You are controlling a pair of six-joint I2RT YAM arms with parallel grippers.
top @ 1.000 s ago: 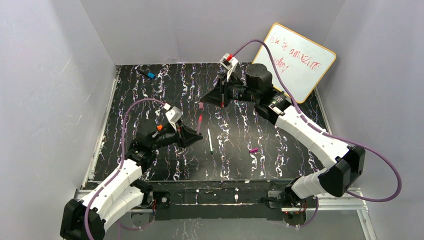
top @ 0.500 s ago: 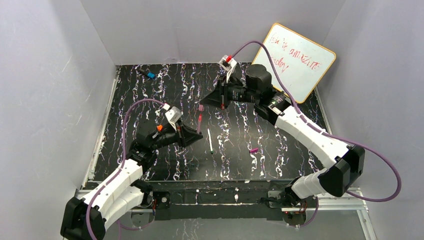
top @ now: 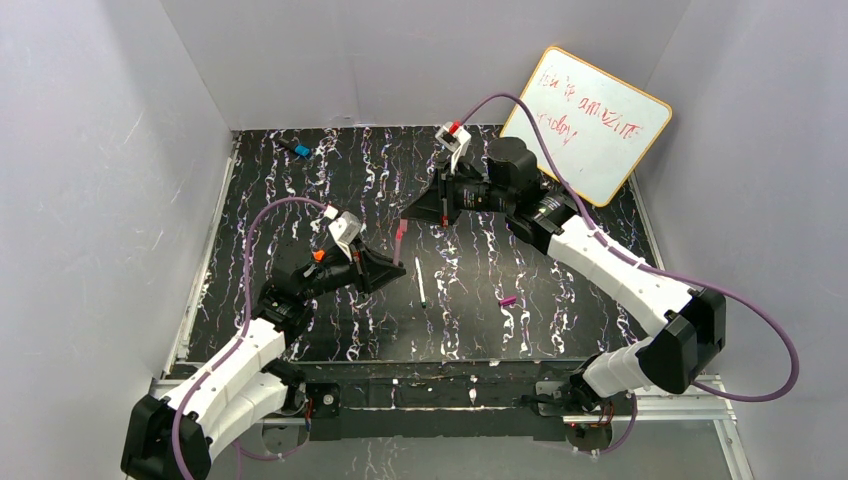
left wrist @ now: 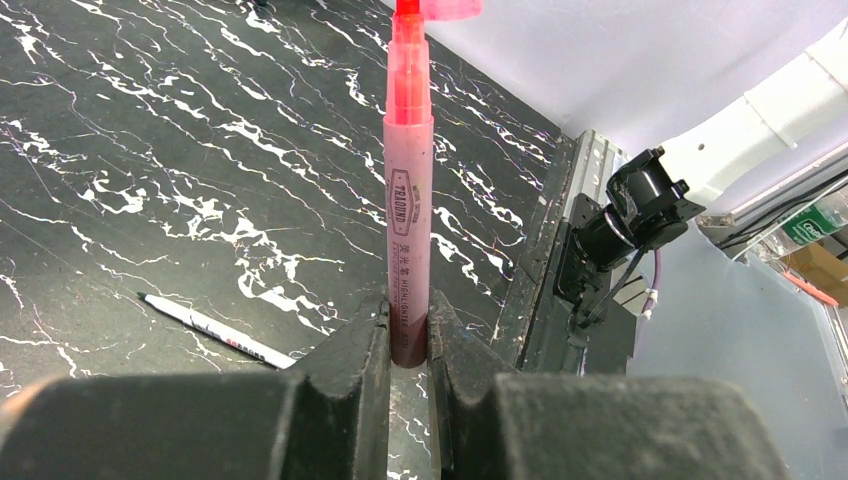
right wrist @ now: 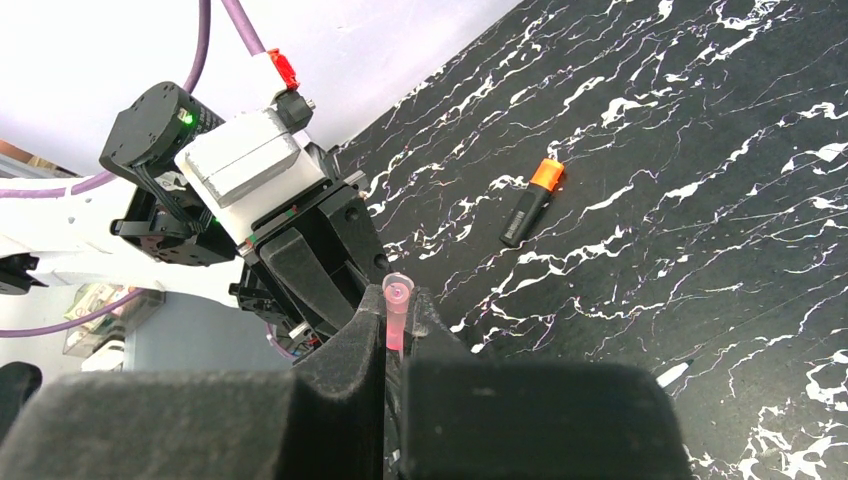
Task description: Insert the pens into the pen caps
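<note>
The left gripper (left wrist: 408,335), clamping the pink pen (left wrist: 409,200), is aiming its tip lengthwise at the pink cap (right wrist: 397,300) pinched in the right gripper (right wrist: 398,335), just beyond.

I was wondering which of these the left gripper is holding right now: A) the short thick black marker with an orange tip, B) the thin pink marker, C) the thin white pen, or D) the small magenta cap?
B: in the left wrist view the left gripper is clamped on the thin pink marker, while the thin white pen lies on the black marbled table.
</note>
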